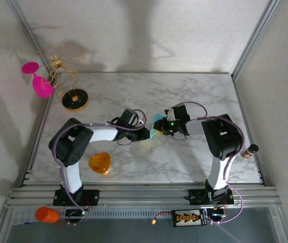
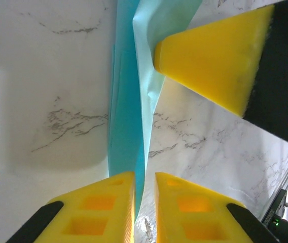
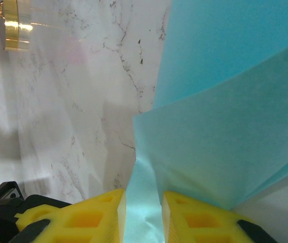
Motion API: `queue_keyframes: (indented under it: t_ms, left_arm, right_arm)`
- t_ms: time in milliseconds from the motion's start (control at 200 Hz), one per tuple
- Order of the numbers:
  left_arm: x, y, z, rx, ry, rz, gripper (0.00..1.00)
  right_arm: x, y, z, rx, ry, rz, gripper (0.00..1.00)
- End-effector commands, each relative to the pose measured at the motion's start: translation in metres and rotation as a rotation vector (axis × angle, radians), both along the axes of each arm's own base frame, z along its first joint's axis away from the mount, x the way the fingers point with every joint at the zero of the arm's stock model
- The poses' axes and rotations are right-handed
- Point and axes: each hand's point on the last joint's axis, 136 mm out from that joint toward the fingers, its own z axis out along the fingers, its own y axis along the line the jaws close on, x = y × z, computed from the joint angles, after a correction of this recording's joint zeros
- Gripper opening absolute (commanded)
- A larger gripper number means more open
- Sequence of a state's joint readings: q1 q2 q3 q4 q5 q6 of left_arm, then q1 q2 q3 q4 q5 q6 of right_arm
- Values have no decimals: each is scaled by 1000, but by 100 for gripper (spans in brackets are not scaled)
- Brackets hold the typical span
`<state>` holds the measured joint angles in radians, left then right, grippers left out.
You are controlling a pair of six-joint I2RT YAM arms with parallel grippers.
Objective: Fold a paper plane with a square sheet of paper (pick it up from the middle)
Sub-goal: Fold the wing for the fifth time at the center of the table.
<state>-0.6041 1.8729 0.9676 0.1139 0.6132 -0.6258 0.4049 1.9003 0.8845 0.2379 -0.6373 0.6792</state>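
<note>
Sheet (image 2: 126, 126) is sitting mid-counter (image 1: 184, 96), between the two arms. Left hand (image 2: 144, 174) is at its lower edge, fingers part open, not closed on the paper. Right hand (image 3: 144, 195) is at a layered part of it, fingers also part open.

Progress, as judged: pickup is done and folding is under way. The left wrist view is showing a long crease with two layers standing edge-on, and the right wrist view is showing overlapping flaps. No pointed nose or wings are showing yet, so most folds are remaining.

Hard to read: from the top the sheet is appearing as a small teal sliver between the hands. Which fold this is, and whether the paper is touching the counter, I cannot tell. Its edges are running out of both wrist frames.
</note>
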Motion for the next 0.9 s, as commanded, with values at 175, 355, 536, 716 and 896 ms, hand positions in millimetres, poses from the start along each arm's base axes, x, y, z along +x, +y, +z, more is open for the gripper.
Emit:
queue_keyframes:
  t_ms: [175,355,536,716,896]
  left_arm:
    - [4,-2,-5,22,27,-1,11]
    - [0,2,-17,62,51,3,12]
    - [-1,5,-23,92,58,5,11]
    - [-6,7,-31,126,69,2,11]
    - [-3,11,-29,158,58,7,13]
  right_arm:
    - [-8,-15,-44,-138,57,-30,27]
    - [-9,-15,-45,-139,61,-28,27]
    - [-9,-15,-45,-142,63,-31,27]
    - [-9,-15,-46,-143,67,-33,27]
    - [-10,-16,-48,-150,74,-35,27]
